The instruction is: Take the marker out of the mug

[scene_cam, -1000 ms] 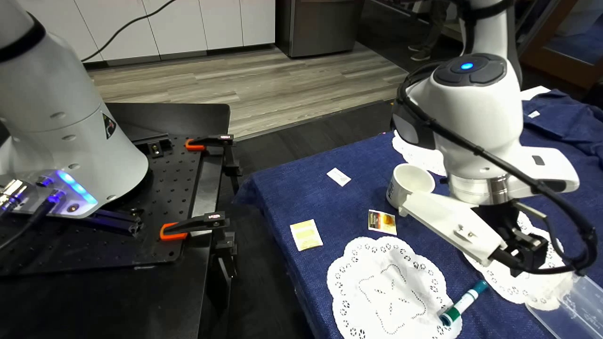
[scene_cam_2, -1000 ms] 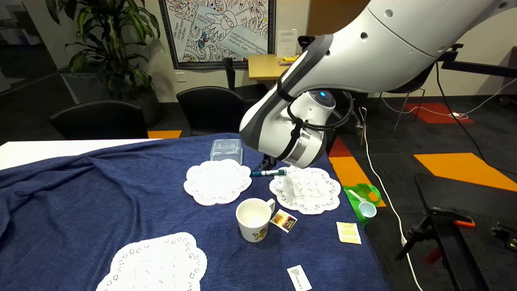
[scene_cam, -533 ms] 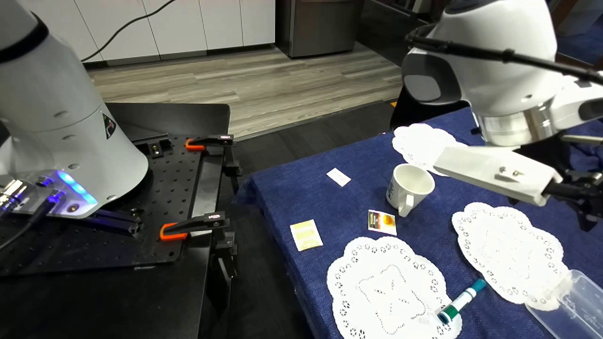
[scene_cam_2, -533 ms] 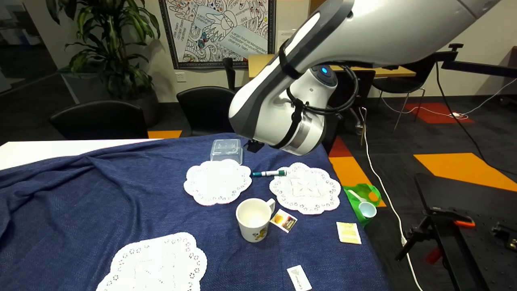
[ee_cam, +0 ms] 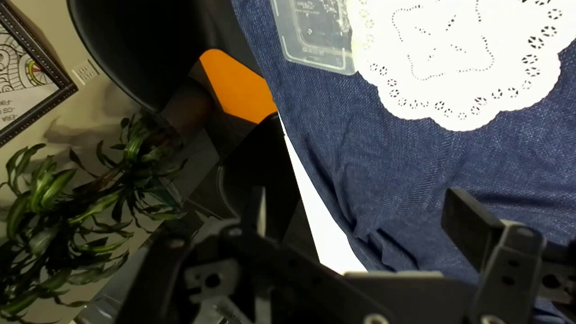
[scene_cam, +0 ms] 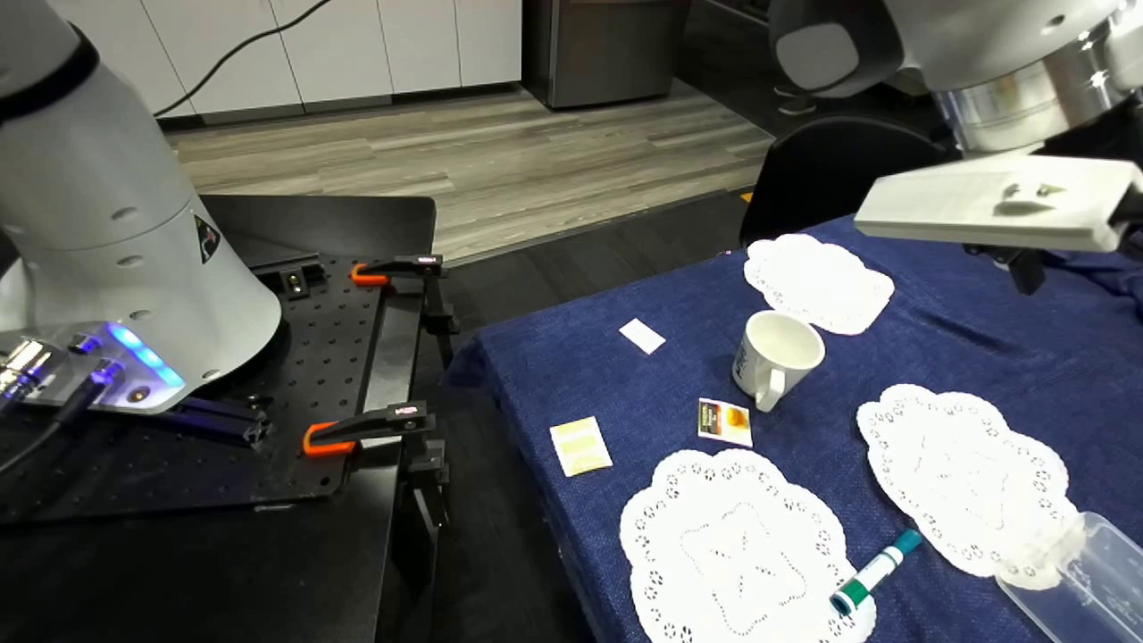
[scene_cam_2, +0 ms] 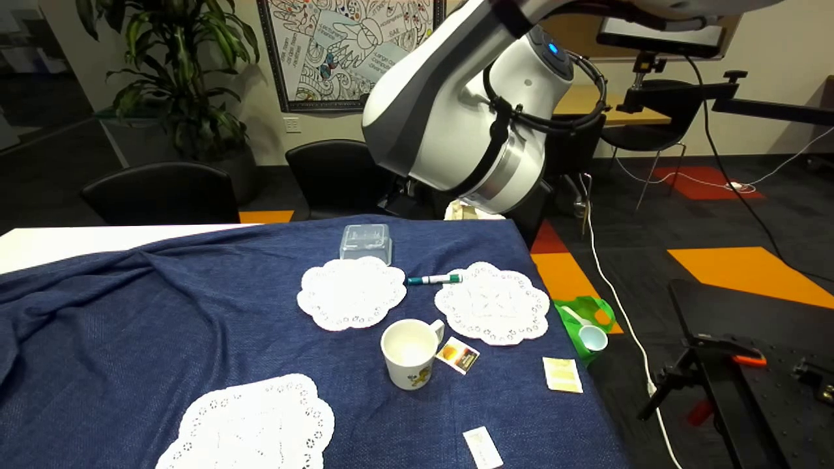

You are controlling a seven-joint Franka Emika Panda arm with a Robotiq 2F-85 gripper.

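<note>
With the marker (scene_cam_2: 434,279) lying partly on a lace doily on the table in an exterior view, outside the mug (scene_cam_2: 405,365), the fingers (ee_cam: 470,229) hang high, spread and empty, presumably because extraction is done.

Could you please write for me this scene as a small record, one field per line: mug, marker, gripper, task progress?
mug: upright on the blue cloth, nothing seen inside
marker: outside the mug, dark green end on a lace doily, teal end on the blue cloth
gripper: open, holding nothing, apart from mug and marker
task progress: looks done, since the marker is already out
</note>
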